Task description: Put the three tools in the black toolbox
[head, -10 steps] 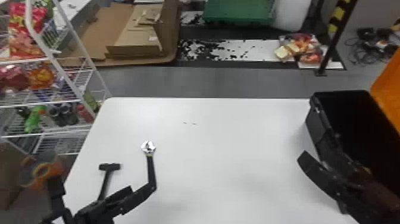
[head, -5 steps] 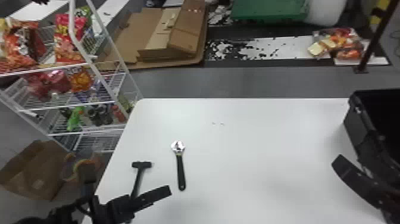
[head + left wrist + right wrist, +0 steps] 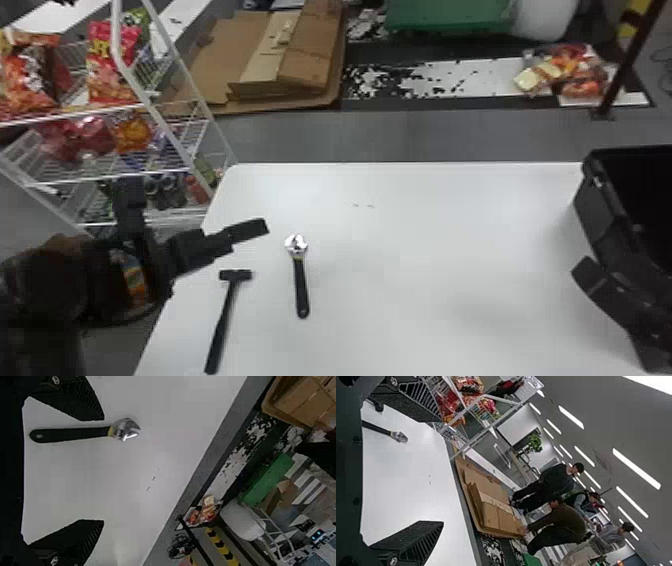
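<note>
**Wrench (image 3: 299,274) looks like the next pick: centre on it, then grip its handle**

Head view: the wrench lies flat on the white desk (image 3: 425,235), its metal end pointing away from the robot. The hammer (image 3: 224,315) lies near it on the left, roughly alongside. The left pincer (image 3: 104,470) hangs to the left of the wrench and farther from the robot than its handle, so the approach probably wants a small move rightward and back towards the robot, high enough to pass over the hammer. The black toolbox (image 3: 595,217) stands well apart from the wrench, on its right. The right pincer (image 3: 442,471) waits on the wrench's right as well, beside the toolbox wall.

Left wrist view: the left pincer is spread wide and holds nothing. The wrench shows in the gap, much closer to one finger than to the other. Best to even that out before going down; otherwise a fingertip could land on the steel or nudge the tool round. The two pads should come down on either side of the black handle, low and level with the desk, and squeeze across its narrow width. The smooth, rounded metal end would likely slip or twist.

Right wrist view: the right pincer is also wide, with nothing in its grip. The wrench lies beyond it, so it can wait there.
</note>
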`<move>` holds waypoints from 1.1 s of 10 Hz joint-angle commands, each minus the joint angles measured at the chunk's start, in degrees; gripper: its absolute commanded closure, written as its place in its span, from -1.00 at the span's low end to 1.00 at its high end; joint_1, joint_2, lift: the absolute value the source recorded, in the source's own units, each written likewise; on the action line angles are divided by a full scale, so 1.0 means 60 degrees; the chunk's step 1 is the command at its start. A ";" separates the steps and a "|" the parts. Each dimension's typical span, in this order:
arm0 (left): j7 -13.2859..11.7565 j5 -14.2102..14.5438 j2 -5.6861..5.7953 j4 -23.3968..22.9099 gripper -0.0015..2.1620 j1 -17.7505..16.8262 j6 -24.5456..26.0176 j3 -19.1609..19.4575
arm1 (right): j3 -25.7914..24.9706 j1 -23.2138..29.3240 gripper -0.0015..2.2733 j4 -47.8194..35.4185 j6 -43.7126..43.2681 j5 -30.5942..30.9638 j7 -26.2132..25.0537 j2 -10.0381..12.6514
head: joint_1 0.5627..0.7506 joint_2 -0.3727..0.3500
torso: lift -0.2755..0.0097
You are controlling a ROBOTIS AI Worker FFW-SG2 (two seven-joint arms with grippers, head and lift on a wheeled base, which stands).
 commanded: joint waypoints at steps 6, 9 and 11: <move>0.1139 -0.1382 -0.0057 0.0863 -0.93 -0.2018 0.0013 -0.0891 | -0.0043 -0.0049 -0.93 0.0047 -0.0068 -0.0293 0.0066 -0.0178 | 0.41 0.69 | 0.54; 0.3966 0.0932 -0.0101 0.1566 -0.93 -0.1828 0.0013 -0.1111 | 0.0060 -0.0093 -0.93 0.0047 -0.0068 -0.0249 0.0066 -0.0178 | 0.41 0.67 | 0.54; 0.4742 0.1328 -0.0101 0.1932 -0.92 -0.1564 0.0013 -0.1242 | 0.0118 -0.0093 -0.93 0.0047 -0.0068 -0.0235 0.0066 -0.0178 | 0.41 0.65 | 0.54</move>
